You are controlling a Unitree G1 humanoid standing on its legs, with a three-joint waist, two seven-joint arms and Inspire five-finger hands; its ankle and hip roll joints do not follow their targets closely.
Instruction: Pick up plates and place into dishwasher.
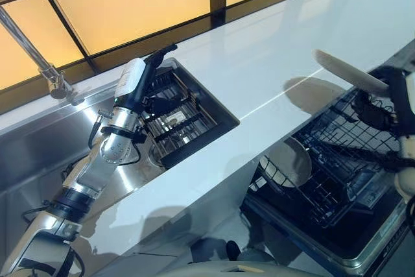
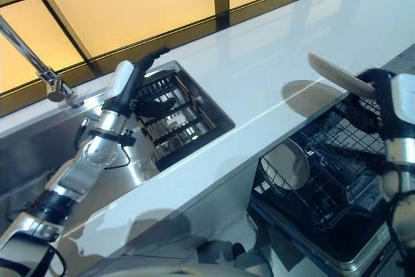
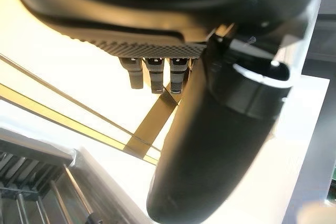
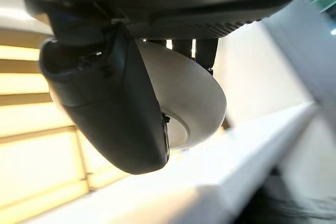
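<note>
I hold one white plate in my right hand, my thumb and fingers curled round its rim. It is tilted, raised above the open dishwasher rack at the edge of the white worktop. In my right wrist view the plate's pale underside shows past my thumb.

A second plate already stands on edge in the rack, towards its near-left corner, well apart from the one I carry.

My left hand hangs over the sink, above a dark wire drainer sunk into the worktop. Its fingers are straight and hold nothing. A metal tap rises beside it.

To do this step well, I judge that I should turn the plate upright — edge down — and line it up with a free slot between the rack's prongs. It should go down slowly so the rim does not knock the wires or the plate already standing there. I should let go only once it sits steady.

Counted: two plates — one held, one racked; one dishwasher rack, one drainer, one tap.
</note>
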